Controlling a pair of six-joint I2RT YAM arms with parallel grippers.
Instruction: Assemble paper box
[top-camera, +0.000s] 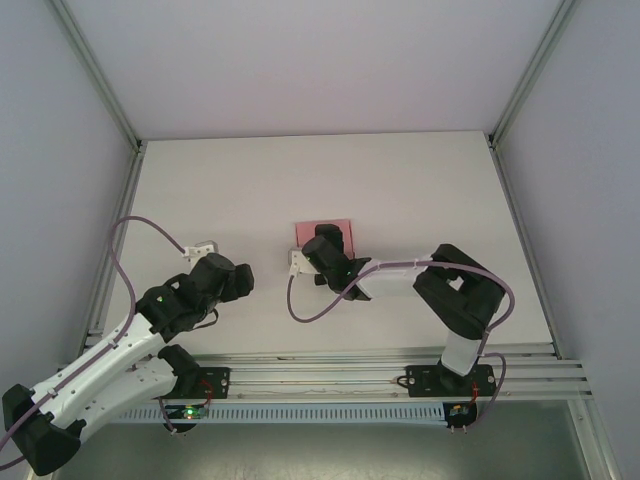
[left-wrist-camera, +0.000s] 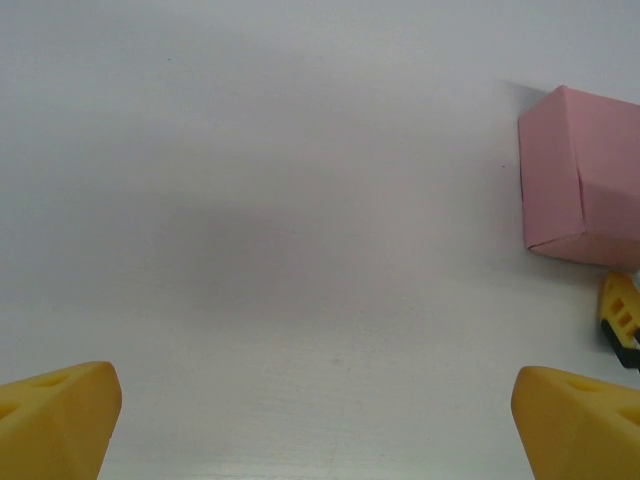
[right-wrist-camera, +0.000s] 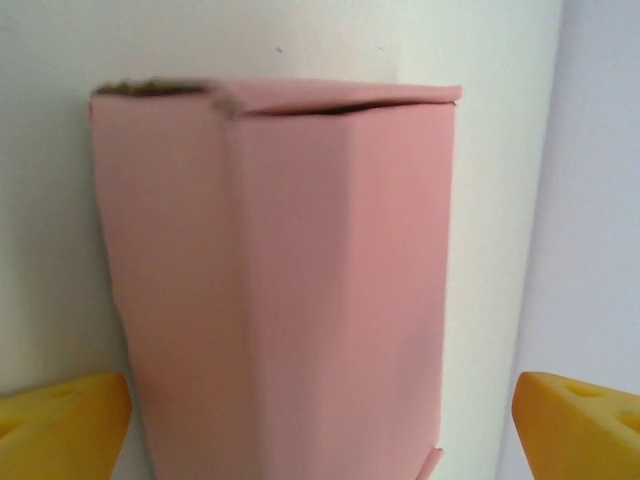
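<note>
Starting at the near edge, what is seen?

Two arm bases are bolted to a metal rail; the left arm is bent back over the tabletop, and the right arm is reached in toward the middle.

How are the left fingers set?

They are spread wide. Nothing is held between them, and bare white tabletop is seen below them. The box lies well off to one side of them, with a small yellow and black piece just beside its near corner.

And the right fingers?

They are also parted wide, one on each side of the box. A strip of tabletop is left between the box and one finger. The other finger is set right at the box's edge, and whether contact is made cannot be told. No grip is shown.

Where is the box placed?

From above, the box is found near the middle of the tabletop, lying flat, its near part covered by the right wrist. It is folded pink card in a box shape, with a long crease down its top face and a narrow dark gap under the flap at its far end.

What is beyond it?

Bare tabletop, closed in by pale walls.
</note>
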